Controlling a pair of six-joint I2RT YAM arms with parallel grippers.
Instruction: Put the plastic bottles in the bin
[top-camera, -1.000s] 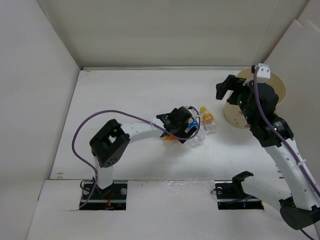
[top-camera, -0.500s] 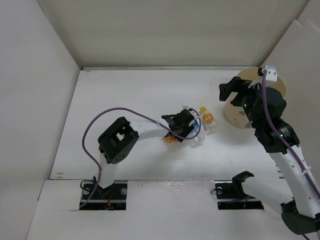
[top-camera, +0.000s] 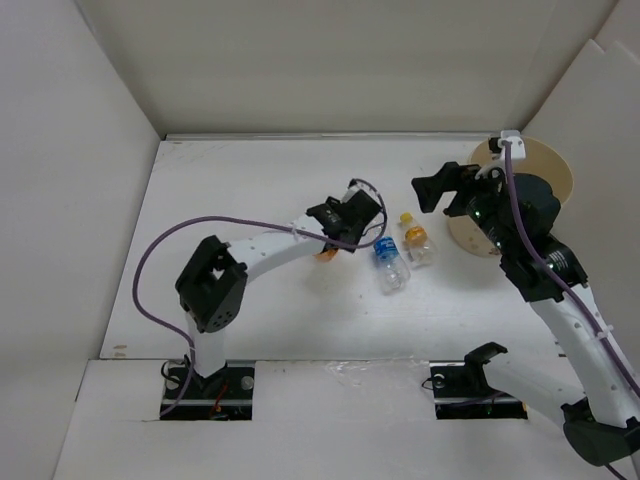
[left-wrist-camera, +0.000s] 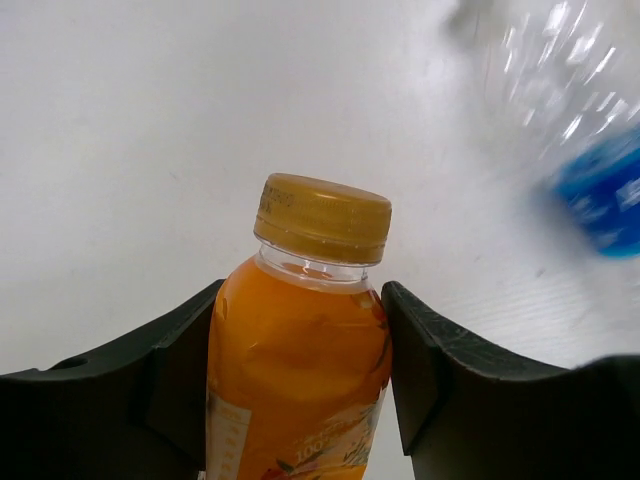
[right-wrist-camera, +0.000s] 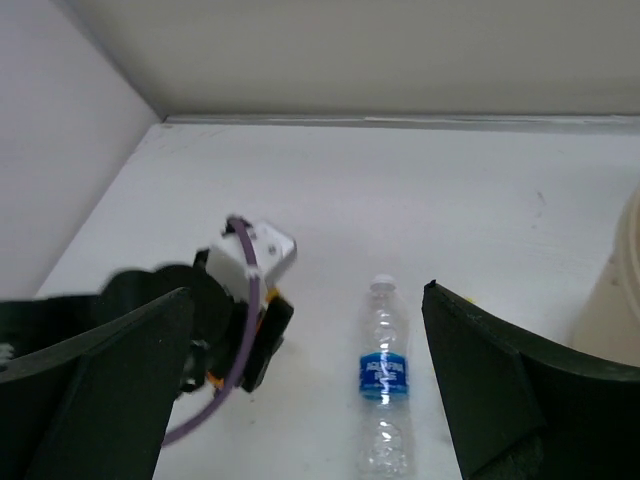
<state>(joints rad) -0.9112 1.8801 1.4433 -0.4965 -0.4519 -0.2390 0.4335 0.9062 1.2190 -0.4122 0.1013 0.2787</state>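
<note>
The left gripper (top-camera: 335, 236) reaches to just left of the table's (top-camera: 250, 180) middle and is closed narrow on the orange bottle (top-camera: 325, 256). In the left wrist view the two black fingers (left-wrist-camera: 150, 385) press the bottle's (left-wrist-camera: 300, 370) sides just below its gold cap (left-wrist-camera: 322, 215), which points away from the camera. Whether it is off the table cannot be told. At 3 o'clock of that gripper, just beside it, the blue bottle (top-camera: 391, 263) lies on its side, with its cap toward 11 o'clock; it shows as a blur at the upper right of the left wrist view (left-wrist-camera: 600, 190). Close by at 1 o'clock of the blue bottle lies the yellow-capped bottle (top-camera: 415, 240). The bin (top-camera: 555, 180) stands at 2 o'clock on the table, against the right wall, with the right arm hiding much of it. The right gripper (top-camera: 446, 192) hovers at 9 o'clock of the bin, its fingers spread wide and holding nothing. Its own camera looks down between them (right-wrist-camera: 308, 292) at the blue bottle (right-wrist-camera: 384, 375), with the left gripper (right-wrist-camera: 235, 320) and its purple cable (right-wrist-camera: 245, 330) at 9 o'clock of that bottle, and the bin's tan wall (right-wrist-camera: 622, 270) at the right edge.
</note>
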